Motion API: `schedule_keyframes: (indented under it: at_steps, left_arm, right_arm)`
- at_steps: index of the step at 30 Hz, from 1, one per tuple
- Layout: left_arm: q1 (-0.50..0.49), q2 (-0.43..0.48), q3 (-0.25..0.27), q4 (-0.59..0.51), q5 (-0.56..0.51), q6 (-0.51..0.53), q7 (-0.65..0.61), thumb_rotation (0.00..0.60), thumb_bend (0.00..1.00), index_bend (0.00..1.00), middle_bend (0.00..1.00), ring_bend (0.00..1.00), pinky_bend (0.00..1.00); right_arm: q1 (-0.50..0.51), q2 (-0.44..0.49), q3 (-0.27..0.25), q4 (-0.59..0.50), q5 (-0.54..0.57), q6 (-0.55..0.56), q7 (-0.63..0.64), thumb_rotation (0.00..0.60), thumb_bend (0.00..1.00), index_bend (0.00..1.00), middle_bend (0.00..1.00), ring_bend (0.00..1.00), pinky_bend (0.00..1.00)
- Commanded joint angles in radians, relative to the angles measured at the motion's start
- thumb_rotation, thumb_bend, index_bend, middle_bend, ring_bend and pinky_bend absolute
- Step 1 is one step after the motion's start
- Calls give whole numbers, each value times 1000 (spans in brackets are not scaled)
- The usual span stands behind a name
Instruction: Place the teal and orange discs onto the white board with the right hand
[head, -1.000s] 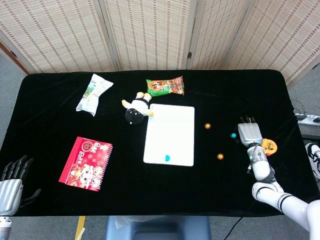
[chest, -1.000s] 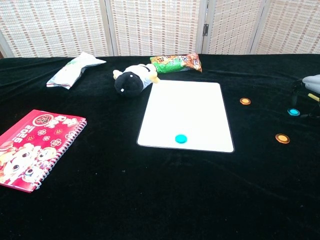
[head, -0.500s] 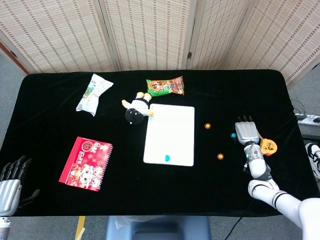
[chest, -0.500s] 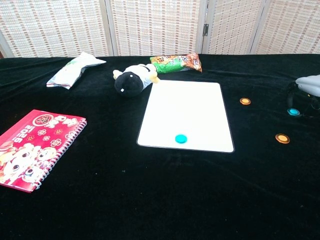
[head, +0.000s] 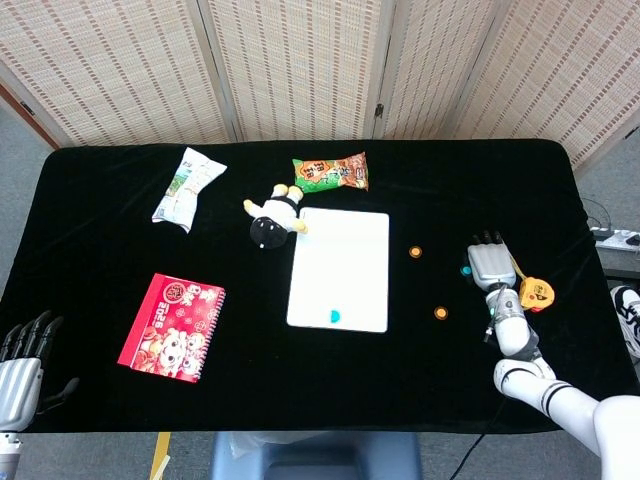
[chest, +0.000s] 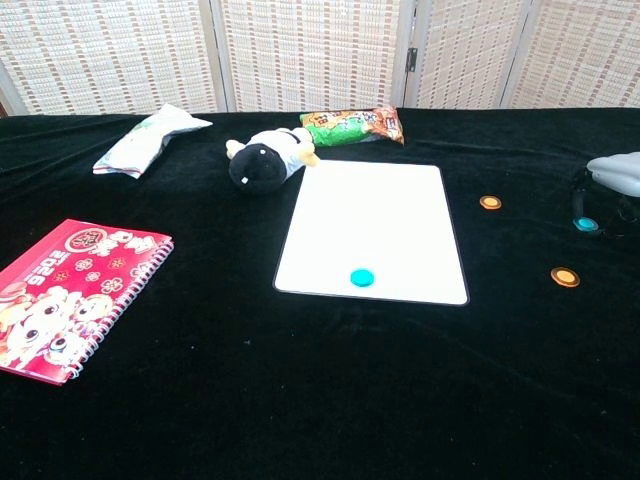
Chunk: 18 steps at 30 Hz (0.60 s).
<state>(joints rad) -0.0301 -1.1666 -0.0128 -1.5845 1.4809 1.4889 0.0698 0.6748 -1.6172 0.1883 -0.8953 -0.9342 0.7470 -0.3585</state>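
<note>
Black table (head: 120, 250), right hand (head: 488, 264) beside teal disc (head: 465, 270)

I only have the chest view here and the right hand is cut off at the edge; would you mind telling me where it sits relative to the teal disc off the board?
Observer: In the head view the right hand lies palm down just right of the loose teal disc, fingers pointing toward the far edge of the table.
Operator: Thank you. Is it holding anything?
Observer: I cannot tell; its palm faces down, and the disc shows beside it on the cloth.
Operator: And the left hand, which I cannot see at all?
Observer: The left hand is at the near left corner, away from all objects, fingers spread, holding nothing.
Operator: Anything near the right wrist?
Observer: A small orange and yellow object lies just right of it.
</note>
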Motion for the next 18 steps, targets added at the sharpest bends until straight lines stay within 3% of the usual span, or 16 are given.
schedule_keyframes:
  at_steps: [1, 11, 18]
  left_arm:
    - [0, -1, 0, 1, -1, 0, 0, 600, 271, 0, 0, 63, 0]
    - [-4, 4, -3, -11, 7, 5, 8, 600, 271, 0, 0, 63, 0]
    - [-2, 4, -2, -10, 6, 7, 4, 600, 270, 0, 0, 63, 0]
  right_arm:
    - [-8, 21, 1, -38, -27, 25, 19, 600, 251, 501, 142, 0, 0]
    - [-18, 152, -26, -384, -209, 153, 29, 600, 251, 500, 142, 0, 0]
    - [20, 140, -48, -529, -254, 145, -42, 600, 251, 500, 142, 0, 0]
